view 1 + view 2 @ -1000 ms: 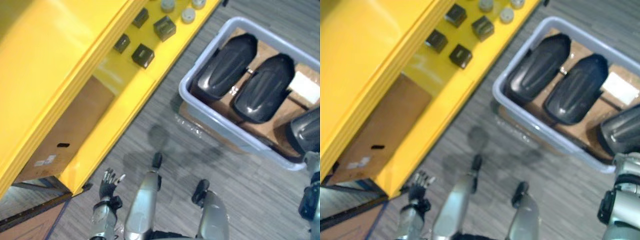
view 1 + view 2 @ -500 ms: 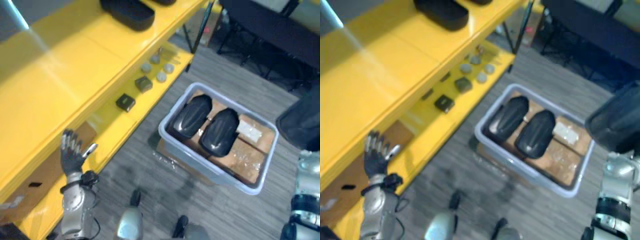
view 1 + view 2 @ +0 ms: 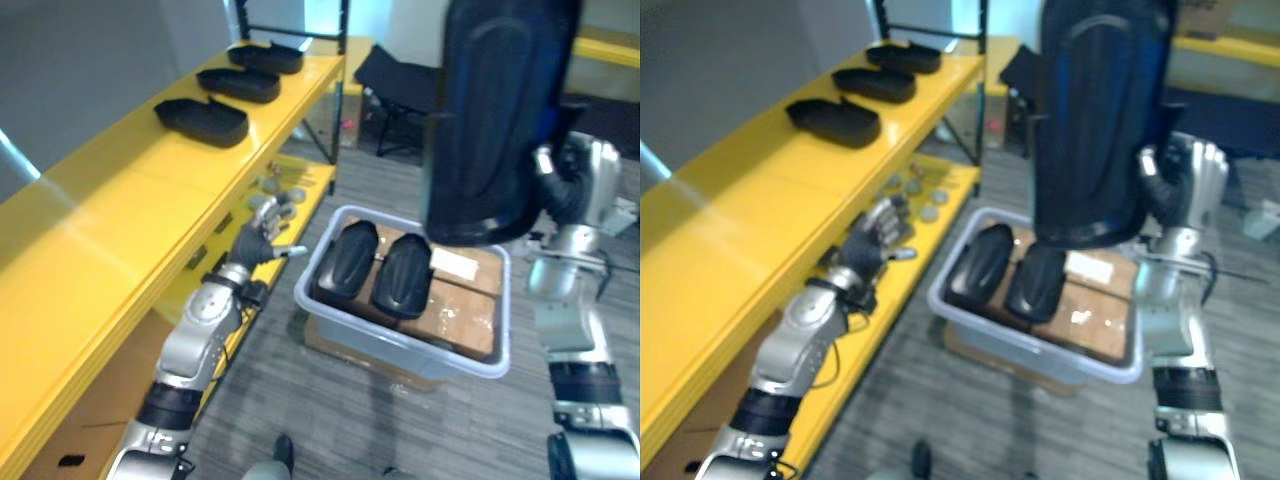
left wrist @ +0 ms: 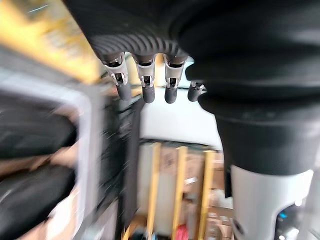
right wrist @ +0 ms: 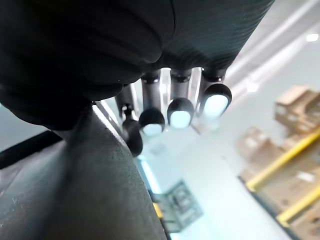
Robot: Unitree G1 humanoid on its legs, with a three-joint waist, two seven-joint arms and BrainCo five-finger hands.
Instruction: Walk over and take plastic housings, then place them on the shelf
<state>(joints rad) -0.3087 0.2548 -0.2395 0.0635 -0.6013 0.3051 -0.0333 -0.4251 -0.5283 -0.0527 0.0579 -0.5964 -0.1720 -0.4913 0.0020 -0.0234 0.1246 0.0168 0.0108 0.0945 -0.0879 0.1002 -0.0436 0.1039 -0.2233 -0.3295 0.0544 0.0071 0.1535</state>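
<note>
Plastic housing (image 3: 500, 110), one, black: we hold it upright and high above the bin (image 3: 400, 352), our right hand (image 3: 1185, 185) curled round its edge. Shelf (image 3: 110, 200), yellow, top board: three housings (image 3: 201, 118) laid in a row, bare board nearer us. Bin, grey, on the floor (image 3: 340, 410): two more housings (image 3: 348, 262) left to fetch. Left hand (image 3: 262, 238): fingers spread, empty, beside the small parts (image 3: 268, 185) on the shelf's lower level. We judge the task partly done; nothing stands between the raised piece and the bare board, save our own left arm.
</note>
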